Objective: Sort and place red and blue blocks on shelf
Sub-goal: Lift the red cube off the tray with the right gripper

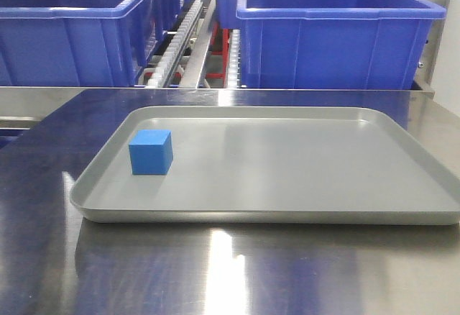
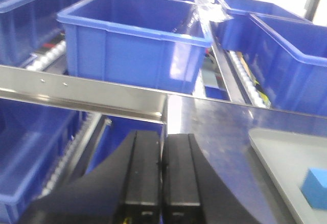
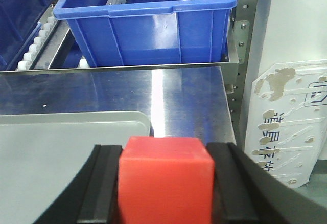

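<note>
The red block (image 3: 164, 180), a plain matte cube, sits clamped between the right gripper's (image 3: 164, 153) black fingers near the grey tray's (image 3: 61, 142) corner; only the right wrist view shows it. The left gripper (image 2: 163, 138) has its fingers pressed together, holding nothing. The blue block (image 1: 151, 152), equally small, rests in the tray's left part. Beyond, the shelf (image 2: 76, 88) carries blue tubs (image 1: 338, 34)

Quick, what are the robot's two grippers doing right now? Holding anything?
Left gripper: jaws shut, holding nothing.
Right gripper: jaws shut on the red block.
</note>
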